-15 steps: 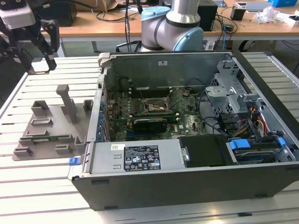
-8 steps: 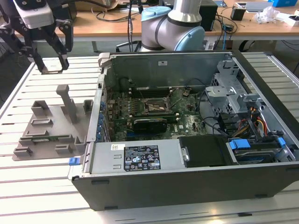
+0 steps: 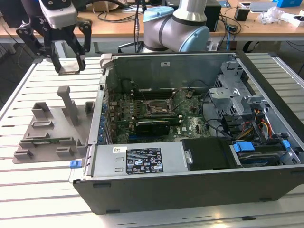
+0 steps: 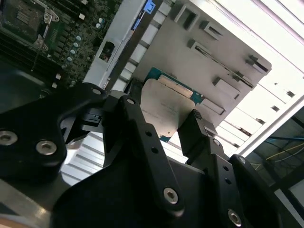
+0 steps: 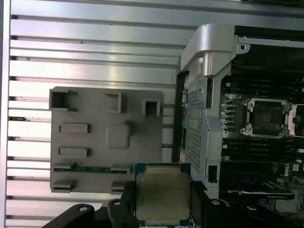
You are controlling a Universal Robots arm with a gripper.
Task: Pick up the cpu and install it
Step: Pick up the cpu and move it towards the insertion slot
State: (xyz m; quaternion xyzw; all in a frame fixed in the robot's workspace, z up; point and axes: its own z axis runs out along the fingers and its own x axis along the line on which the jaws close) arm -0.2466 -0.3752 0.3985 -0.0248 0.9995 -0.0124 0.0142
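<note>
Grey tray on the exterior view's left, beside the open case; gripper fingers clamp the square cpu, silver lid, green edge.

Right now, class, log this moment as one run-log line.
gripper: shut on cpu | cpu: held in air near fixture tray, outside computer case | socket: not reached

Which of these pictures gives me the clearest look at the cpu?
The first wrist view: the cpu faces the camera squarely, its metal lid plain, held in the pincer. The second wrist view shows it slanted, partly behind the pincer's arms. In the exterior view it is small but can be made out.
</note>
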